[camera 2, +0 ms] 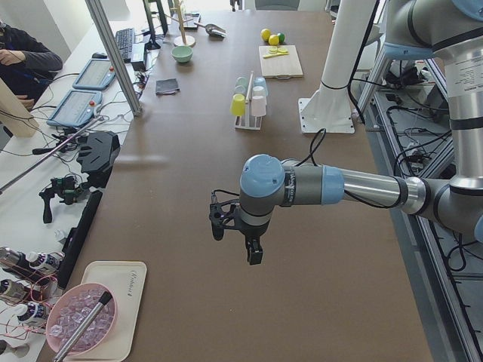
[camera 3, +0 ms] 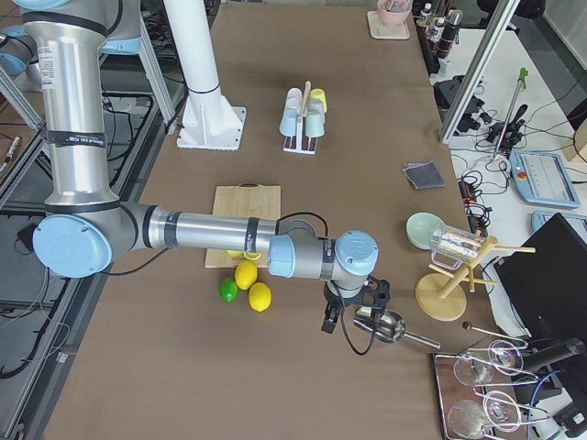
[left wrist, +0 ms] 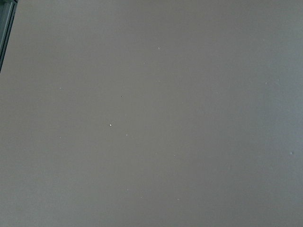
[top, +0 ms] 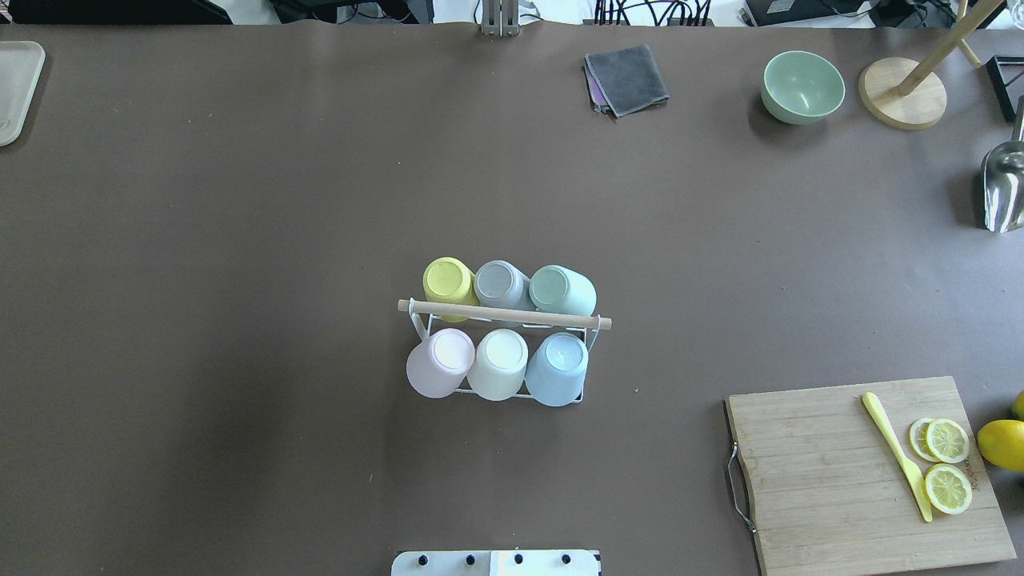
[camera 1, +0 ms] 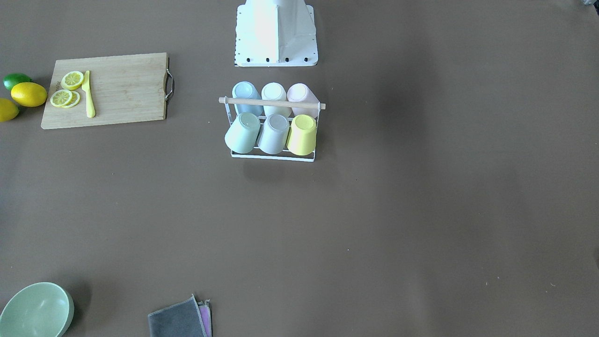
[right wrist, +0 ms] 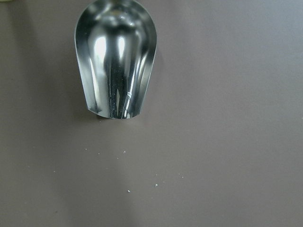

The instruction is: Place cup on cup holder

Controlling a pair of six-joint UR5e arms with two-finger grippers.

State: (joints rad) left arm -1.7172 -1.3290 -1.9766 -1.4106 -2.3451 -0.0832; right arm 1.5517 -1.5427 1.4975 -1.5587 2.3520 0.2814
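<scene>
The cup holder (top: 504, 314), a white wire rack with a wooden rod on top, stands mid-table and also shows in the front view (camera 1: 271, 103). Several upturned cups sit on its prongs, among them a yellow cup (top: 446, 282), a grey cup (top: 499, 282) and a pink cup (top: 438, 364). My left gripper (camera 2: 240, 240) hovers over bare table far from the rack; it is open. My right gripper (camera 3: 351, 307) hovers by a metal scoop (right wrist: 116, 61) at the other table end; it is open. Neither gripper shows in its wrist view.
A wooden cutting board (top: 840, 480) holds lemon slices (top: 947, 464) and a yellow knife (top: 896, 456). A whole lemon (top: 1002, 444) lies beside it. A green bowl (top: 802, 86), a grey cloth (top: 626, 78), a wooden stand (top: 902, 102) and a tray (top: 16, 88) line the far edge.
</scene>
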